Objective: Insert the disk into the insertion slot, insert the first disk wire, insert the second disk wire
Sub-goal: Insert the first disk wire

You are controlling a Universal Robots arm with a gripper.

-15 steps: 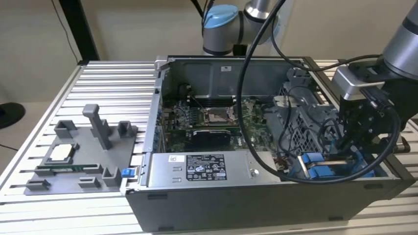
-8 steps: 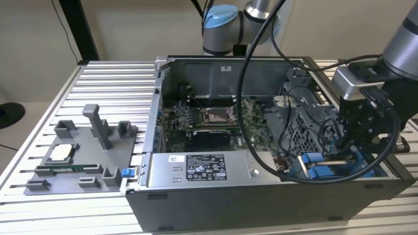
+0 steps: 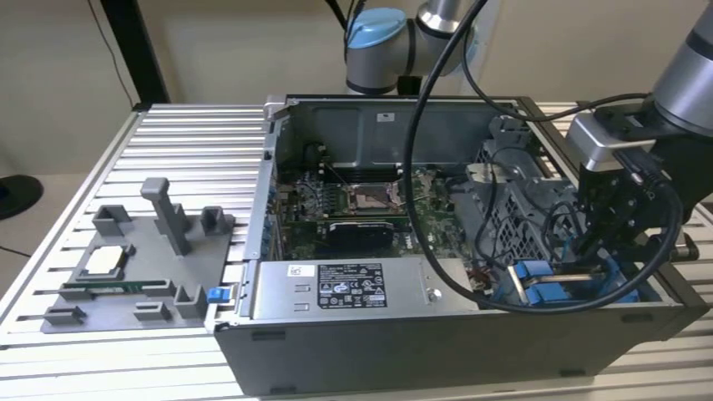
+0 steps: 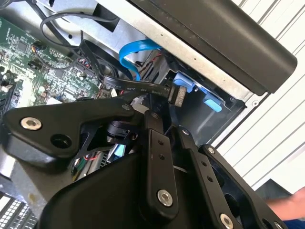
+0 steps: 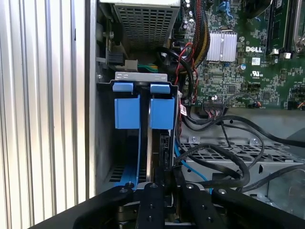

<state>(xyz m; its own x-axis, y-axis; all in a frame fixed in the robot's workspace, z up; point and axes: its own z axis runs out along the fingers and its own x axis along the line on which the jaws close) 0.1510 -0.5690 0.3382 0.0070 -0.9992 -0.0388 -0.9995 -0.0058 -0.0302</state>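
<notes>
claw (image 5: 166, 171) nearly closed, seemingly pinching black wire (image 4: 143, 89) (cramped at insertion slot (image 5: 105, 143) edge)

i see a black label (image 3: 334, 286) of fine print and symbols on the grey power-supply box (image 3: 407, 288). in the first wrist view the motherboard (image 5: 238, 78) carries a white maker's logo (image 5: 255, 49) and a small white sticker (image 5: 256, 61). in the second wrist view, tiny white characters run along a black cable connector (image 4: 138, 88).

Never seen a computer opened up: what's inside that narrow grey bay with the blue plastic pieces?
In the first wrist view, the insertion slot holds blue plastic pieces and, between them, a thin edge that may be the disk. The gripper covers its near end.
</notes>
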